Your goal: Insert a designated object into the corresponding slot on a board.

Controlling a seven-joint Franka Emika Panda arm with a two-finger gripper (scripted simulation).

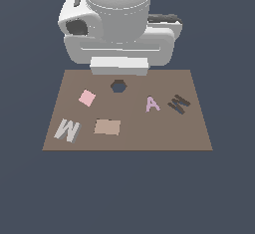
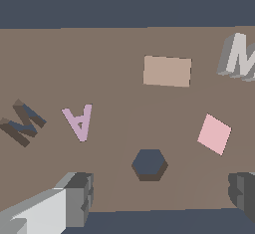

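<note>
The light grey M block [image 1: 67,130] [image 2: 239,56] lies on the brown board [image 1: 149,133] [image 2: 99,54] near its front corner on the exterior view's left. The dark tilted M-shaped slot [image 1: 178,103] [image 2: 22,122] sits near the board's edge on the exterior view's right. My gripper [image 2: 159,198] is open, its two fingers [image 2: 74,198] wide apart with nothing between them. It hovers over the board's far edge near the hexagonal hole, well away from both block and slot. In the exterior view the arm's white body [image 1: 119,29] hides the fingers.
A lilac letter A [image 1: 152,104] [image 2: 78,121] lies just beside the slot. A pink square [image 1: 87,97] [image 2: 214,134], a tan rectangle [image 1: 107,126] [image 2: 167,71] and a dark hexagonal hole [image 1: 118,85] [image 2: 149,164] are also on the board.
</note>
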